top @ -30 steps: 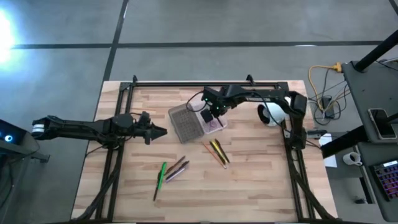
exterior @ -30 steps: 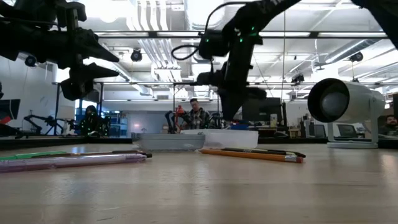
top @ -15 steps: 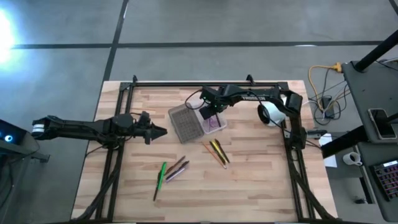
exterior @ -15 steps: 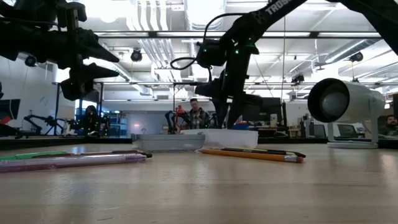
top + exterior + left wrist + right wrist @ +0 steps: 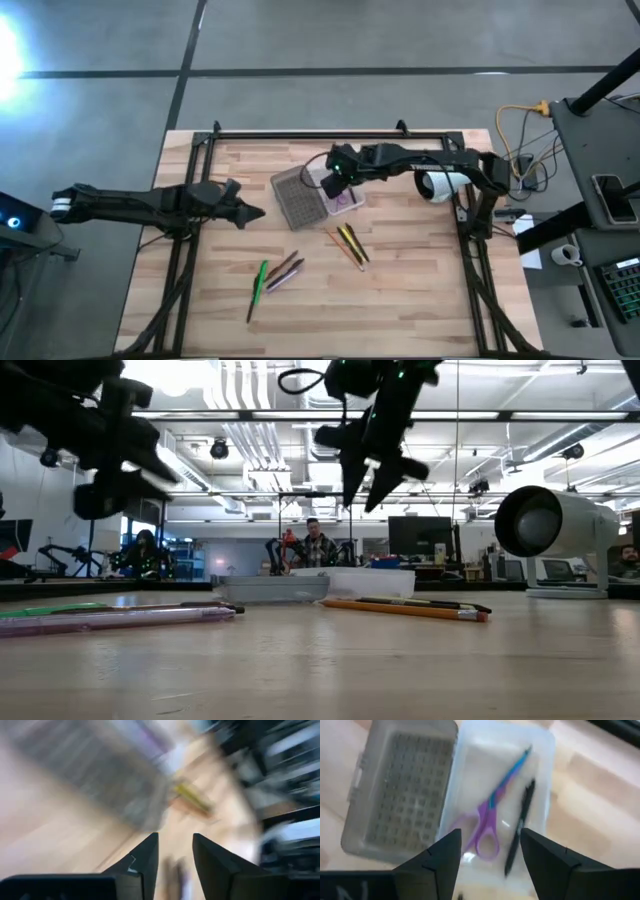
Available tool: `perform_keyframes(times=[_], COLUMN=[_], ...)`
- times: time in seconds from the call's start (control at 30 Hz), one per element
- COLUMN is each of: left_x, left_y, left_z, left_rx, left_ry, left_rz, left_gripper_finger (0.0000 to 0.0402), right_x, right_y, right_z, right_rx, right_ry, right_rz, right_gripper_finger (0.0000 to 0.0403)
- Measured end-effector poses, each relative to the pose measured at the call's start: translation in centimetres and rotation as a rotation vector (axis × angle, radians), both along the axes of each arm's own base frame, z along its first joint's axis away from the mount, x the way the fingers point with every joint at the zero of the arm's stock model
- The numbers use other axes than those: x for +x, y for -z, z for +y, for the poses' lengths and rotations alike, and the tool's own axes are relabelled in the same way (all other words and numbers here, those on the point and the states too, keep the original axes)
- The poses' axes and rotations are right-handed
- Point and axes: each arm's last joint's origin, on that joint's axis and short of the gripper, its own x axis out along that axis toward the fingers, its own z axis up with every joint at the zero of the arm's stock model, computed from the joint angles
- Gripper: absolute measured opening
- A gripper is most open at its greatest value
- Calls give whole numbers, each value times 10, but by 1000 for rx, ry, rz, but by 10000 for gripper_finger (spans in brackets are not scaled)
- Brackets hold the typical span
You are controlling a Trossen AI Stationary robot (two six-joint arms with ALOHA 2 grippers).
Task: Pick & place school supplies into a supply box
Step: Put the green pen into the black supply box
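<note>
The right gripper (image 5: 372, 478) is held above the supply box (image 5: 315, 193) near the bench's far edge, jaws parted and empty; scissors (image 5: 492, 810) and a dark pen (image 5: 520, 827) are seen inside. The left gripper (image 5: 252, 212) is raised over the left side, jaws parted

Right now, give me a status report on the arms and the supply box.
Right gripper open, empty, above the supply box. Scissors and a dark pen inside. Left gripper open, hovering left of box. Pencils on the table.

Supply box (image 5: 405, 795) lying open, holding purple scissors (image 5: 492, 815) and 1 dark pen (image 5: 520, 827); remaining pencils (image 5: 348, 243) lying on the wood beside it.
</note>
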Motion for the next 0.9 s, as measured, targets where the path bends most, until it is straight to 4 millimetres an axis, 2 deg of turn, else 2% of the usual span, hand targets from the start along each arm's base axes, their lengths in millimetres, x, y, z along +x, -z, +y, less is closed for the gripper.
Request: perform_keyframes(times=[0.13,0.3,0.47,0.57,0.73,0.9], left_x=[-1,12,15,11,5,6], left_y=[-13,-22,-14,-6,4,27], left_z=[-2,-16,-42,-61,-91,-115], left_rx=[-8,3,6,-32,-147,-204], left_ry=[14,108,155,120,-9,-61], left_rz=[212,250,316,358,371,500], left_gripper_finger=[82,82,102,122,157,166], right_x=[-7,-9,-10,-14,-25,-29], right_y=[2,10,14,15,12,12], right_z=[22,58,95,104,108,111], right_rx=[48,93,92,84,72,46], right_ry=[57,115,85,62,-28,-100], right_rz=[63,110,112,155,263,314], right_gripper_finger=[195,196,196,196,196,196])
